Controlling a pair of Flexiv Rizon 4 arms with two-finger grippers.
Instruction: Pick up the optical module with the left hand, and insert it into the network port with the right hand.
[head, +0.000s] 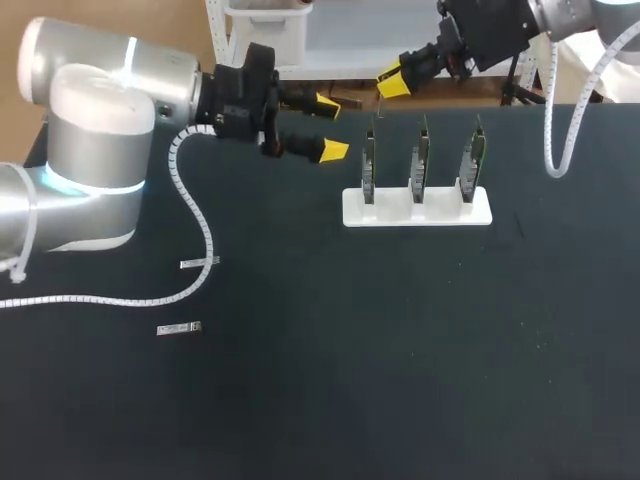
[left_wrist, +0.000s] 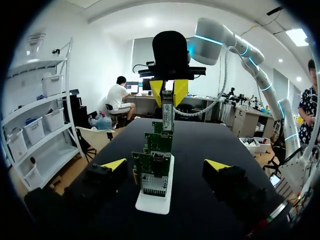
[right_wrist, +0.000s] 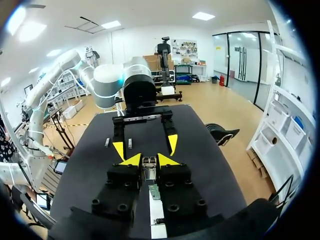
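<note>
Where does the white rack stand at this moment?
Head view: the rack stands on the table's far half, slightly right of middle, with the open left gripper at its left and the right gripper beyond its left end.

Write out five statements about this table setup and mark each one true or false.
1. The left tool is open and holds nothing. True.
2. The right tool is shut on an optical module. True.
3. The circuit boards stand upright in the white stand. True.
4. There are four boards in that stand. False: there are three, in a row.
5. Nothing but the stand rests on the table. False: two loose modules also lie on it, near the left arm.
</note>
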